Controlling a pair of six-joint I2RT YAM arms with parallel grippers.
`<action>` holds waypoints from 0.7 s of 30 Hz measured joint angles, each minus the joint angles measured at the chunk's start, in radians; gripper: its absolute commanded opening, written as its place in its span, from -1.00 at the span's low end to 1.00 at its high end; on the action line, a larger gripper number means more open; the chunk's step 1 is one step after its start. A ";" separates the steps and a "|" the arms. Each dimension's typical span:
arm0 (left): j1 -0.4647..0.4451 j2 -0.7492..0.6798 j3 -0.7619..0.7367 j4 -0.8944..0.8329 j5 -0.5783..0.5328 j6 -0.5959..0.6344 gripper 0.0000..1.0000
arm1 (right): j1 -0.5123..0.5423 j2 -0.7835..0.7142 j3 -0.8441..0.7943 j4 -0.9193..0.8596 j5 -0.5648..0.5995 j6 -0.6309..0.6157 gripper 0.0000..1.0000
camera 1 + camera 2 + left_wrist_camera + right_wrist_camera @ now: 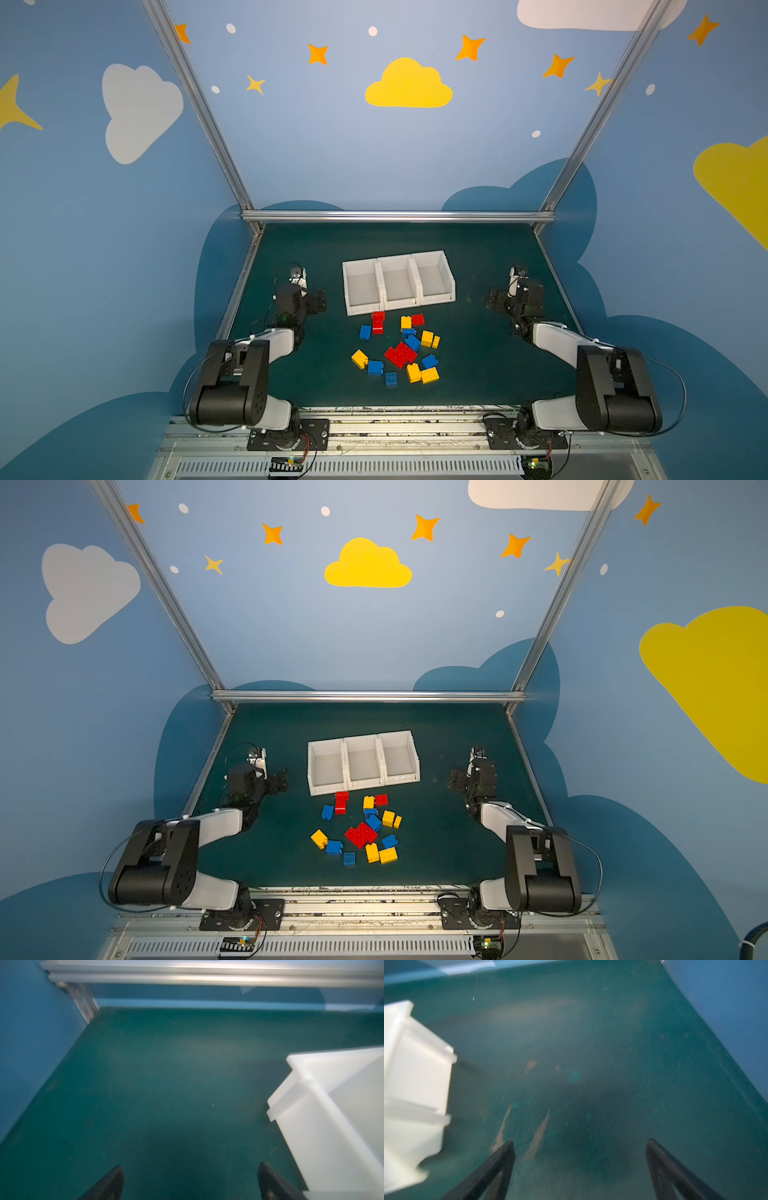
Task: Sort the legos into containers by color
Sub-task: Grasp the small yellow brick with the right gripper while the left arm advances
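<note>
Several red, blue and yellow legos lie scattered on the green mat in both top views, just in front of three white containers that stand side by side with nothing in them. My left gripper is open over bare mat, left of the containers. My right gripper is open over bare mat, right of them. Each wrist view shows a container's corner and no legos.
Blue walls and aluminium frame rails bound the green mat at the back and sides. Worn scuff marks show on the mat under the right gripper.
</note>
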 measured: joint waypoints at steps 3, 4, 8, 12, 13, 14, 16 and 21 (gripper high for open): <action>-0.006 -0.121 0.113 -0.132 -0.016 -0.066 0.99 | 0.040 -0.064 0.148 -0.158 -0.018 0.028 0.94; -0.012 -0.165 0.126 -0.160 -0.018 -0.091 0.99 | 0.065 -0.087 0.183 -0.194 -0.028 0.029 0.94; -0.049 -0.281 0.105 -0.264 0.014 -0.156 0.99 | 0.196 -0.144 0.239 -0.314 -0.067 0.043 0.94; -0.103 -0.332 0.050 -0.379 0.084 -0.212 0.99 | 0.340 -0.112 0.243 -0.471 -0.088 0.127 0.89; -0.117 -0.343 0.033 -0.401 0.098 -0.225 0.99 | 0.378 -0.093 0.245 -0.514 -0.086 0.158 0.88; -0.128 -0.351 0.021 -0.417 0.106 -0.235 0.99 | 0.415 -0.072 0.249 -0.550 -0.083 0.187 0.87; -0.149 -0.357 0.001 -0.456 0.119 -0.258 0.99 | 0.494 -0.026 0.255 -0.616 -0.079 0.244 0.86; -0.177 -0.334 -0.001 -0.541 0.117 -0.304 0.99 | 0.632 0.084 0.308 -0.744 -0.088 0.372 0.82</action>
